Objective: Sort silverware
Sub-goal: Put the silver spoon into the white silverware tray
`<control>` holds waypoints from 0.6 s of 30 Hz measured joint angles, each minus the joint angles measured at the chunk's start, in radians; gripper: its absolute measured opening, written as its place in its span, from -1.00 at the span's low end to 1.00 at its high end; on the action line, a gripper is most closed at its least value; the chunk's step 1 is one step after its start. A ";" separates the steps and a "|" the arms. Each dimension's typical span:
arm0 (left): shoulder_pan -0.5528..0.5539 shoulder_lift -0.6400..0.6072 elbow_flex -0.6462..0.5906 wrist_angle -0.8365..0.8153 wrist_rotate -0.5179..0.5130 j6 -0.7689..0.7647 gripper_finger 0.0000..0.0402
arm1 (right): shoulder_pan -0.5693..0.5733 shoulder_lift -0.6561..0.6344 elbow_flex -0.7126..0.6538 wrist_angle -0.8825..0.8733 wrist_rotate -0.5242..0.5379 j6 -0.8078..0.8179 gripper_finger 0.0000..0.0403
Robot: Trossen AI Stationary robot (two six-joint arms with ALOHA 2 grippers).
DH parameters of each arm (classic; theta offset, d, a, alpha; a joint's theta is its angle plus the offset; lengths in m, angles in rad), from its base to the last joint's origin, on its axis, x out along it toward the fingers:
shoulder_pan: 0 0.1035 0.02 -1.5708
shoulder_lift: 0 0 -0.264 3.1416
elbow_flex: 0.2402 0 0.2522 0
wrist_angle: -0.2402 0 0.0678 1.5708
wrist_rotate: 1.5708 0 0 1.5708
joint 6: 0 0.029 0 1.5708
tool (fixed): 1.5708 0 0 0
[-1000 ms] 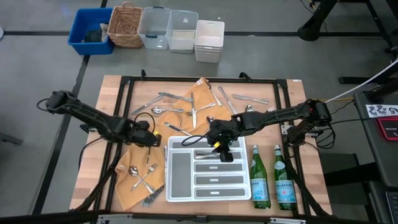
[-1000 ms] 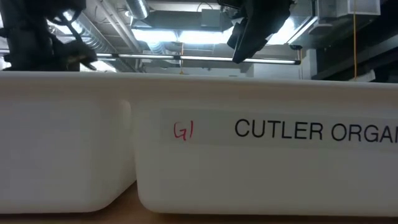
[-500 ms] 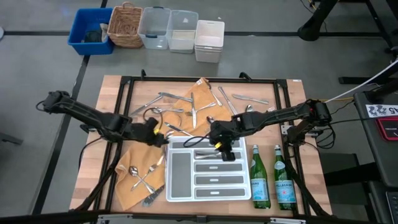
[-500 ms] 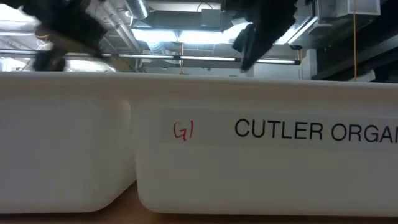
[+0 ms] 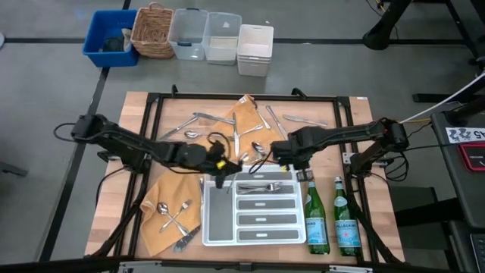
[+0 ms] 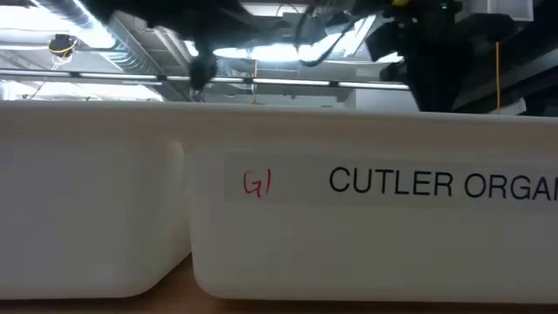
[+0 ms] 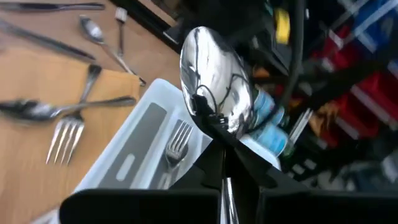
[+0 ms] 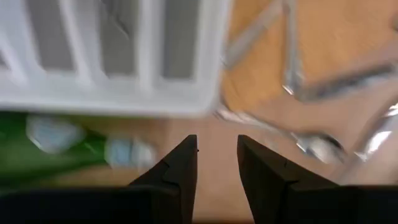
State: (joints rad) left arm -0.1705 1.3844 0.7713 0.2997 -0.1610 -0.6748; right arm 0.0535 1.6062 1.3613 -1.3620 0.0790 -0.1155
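High view: left gripper [image 5: 220, 167] over the white tray's [image 5: 253, 227] upper-left corner; right gripper [image 5: 282, 155] just above the tray.
Left wrist view: fingers clamped on a spoon [image 7: 215, 81].
Right wrist view: fingers [image 8: 180, 165] apart, empty.
Silverware [image 5: 198, 118]: scattered above the tray.

The spoon [image 7: 216, 84] pinched in the left pincer [image 5: 220, 171] is polished metal, its bowl mirror-bright (the rig shows in it, warped). Just below it the tray [image 5: 252, 227] is smooth white plastic with duller grey floors in its slots. Beside the pincer, loose forks [image 7: 65, 138] gleam on a matt tan cloth [image 5: 168, 205] over a pale wooden table [image 5: 379, 235] with a visible grain. The right pincer [image 8: 216, 163] has matt black fingers [image 8: 180, 171]; next to it stand glossy green glass bottles [image 5: 317, 220].
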 joint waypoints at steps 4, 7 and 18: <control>0.019 0.123 0.103 0.002 0.083 0.132 -0.95 | -0.038 -0.052 0.000 -0.071 0.071 -0.051 -0.43; 0.022 0.204 0.166 0.002 0.144 0.208 -0.95 | -0.079 -0.104 0.000 -0.101 0.086 -0.076 -0.43; 0.017 0.395 0.281 0.004 0.249 0.351 -0.94 | -0.300 -0.274 0.000 -0.030 0.100 -0.133 -0.43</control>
State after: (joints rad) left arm -0.1537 1.7793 1.0519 0.3037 0.0885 -0.3243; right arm -0.2465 1.3323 1.3609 -1.3921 0.1789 -0.2480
